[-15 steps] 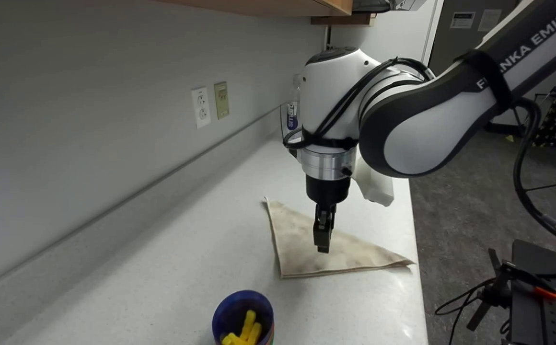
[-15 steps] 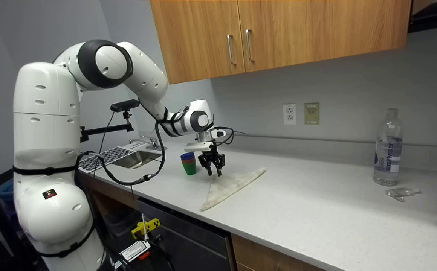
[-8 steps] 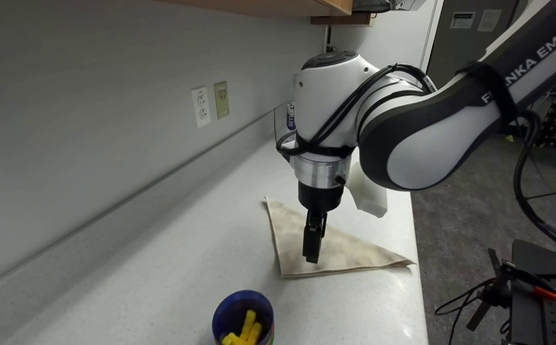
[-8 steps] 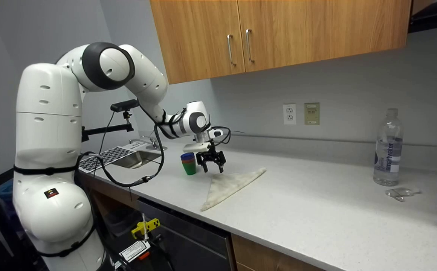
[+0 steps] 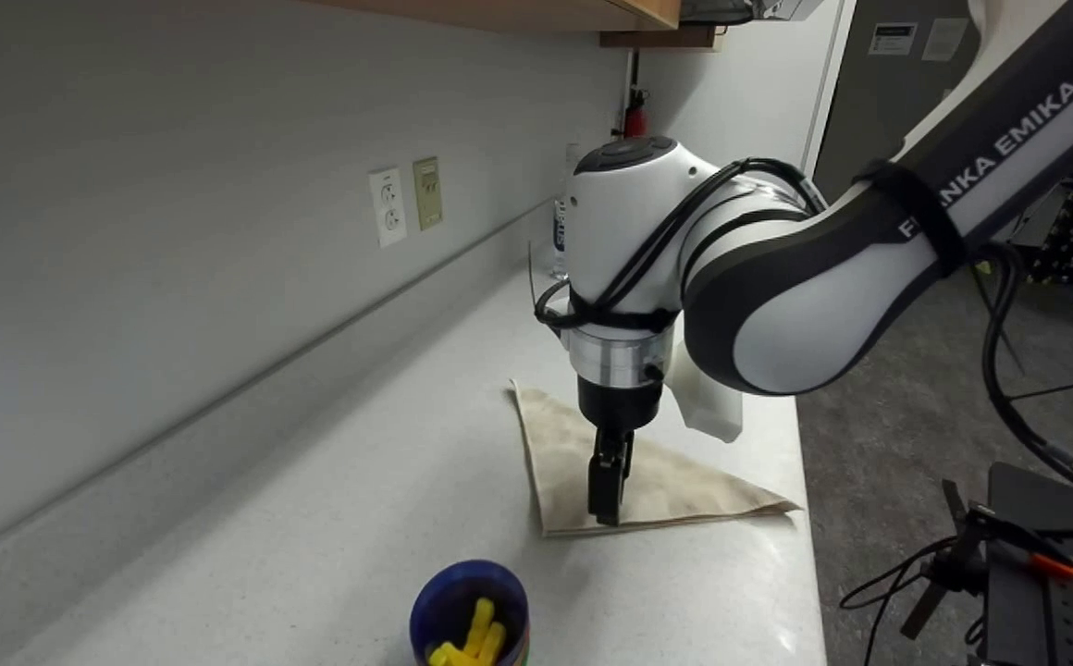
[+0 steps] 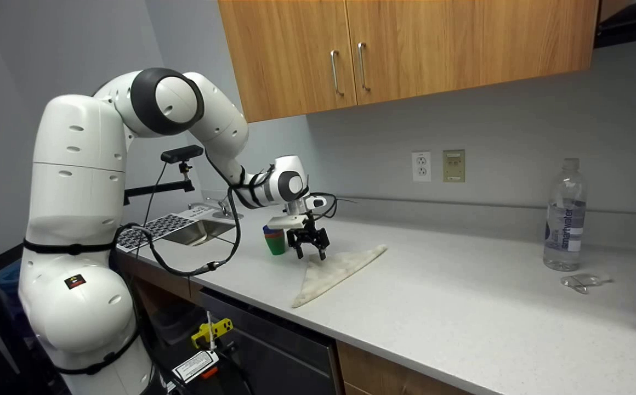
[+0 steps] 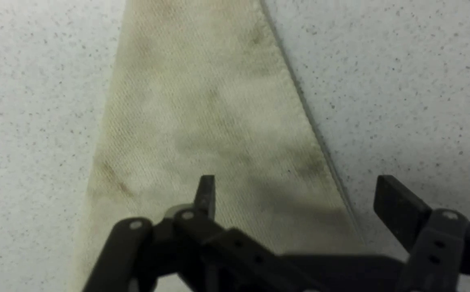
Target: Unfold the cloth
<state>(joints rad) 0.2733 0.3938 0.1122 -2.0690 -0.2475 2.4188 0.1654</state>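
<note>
The cloth [image 5: 671,486] lies on the pale, speckled worktop [image 5: 342,518], folded into a triangle, cream with darker stains. More than one layer shows along the side nearest the cups [image 6: 276,243], and one corner reaches close to the front edge of the worktop. The claw [image 7: 300,198] is released, its two fingers [image 7: 206,194] spread wide and pointing down at the side of the cloth that faces the cups. In the wrist view one finger is over the cloth and the other is past its edge, over bare worktop; whether either touches anything, I cannot tell. The cups stand upright in a stack near the cloth, blue on top, then brownish red, then green, and in an exterior view some yellow pieces [image 5: 478,623] sit inside the top one. Past the cups is the sink [image 6: 200,231]. Well apart from the cloth, toward the other end of the worktop, a clear bottle [image 6: 564,230] with a label stands upright, and a see-through object [image 6: 577,283], too small to make out, lies just beside it. On the wall [image 6: 373,159] a white socket [image 6: 421,167] and a beige plate [image 6: 454,165] sit side by side, with a wooden cupboard [image 6: 405,49] hanging higher up
</note>
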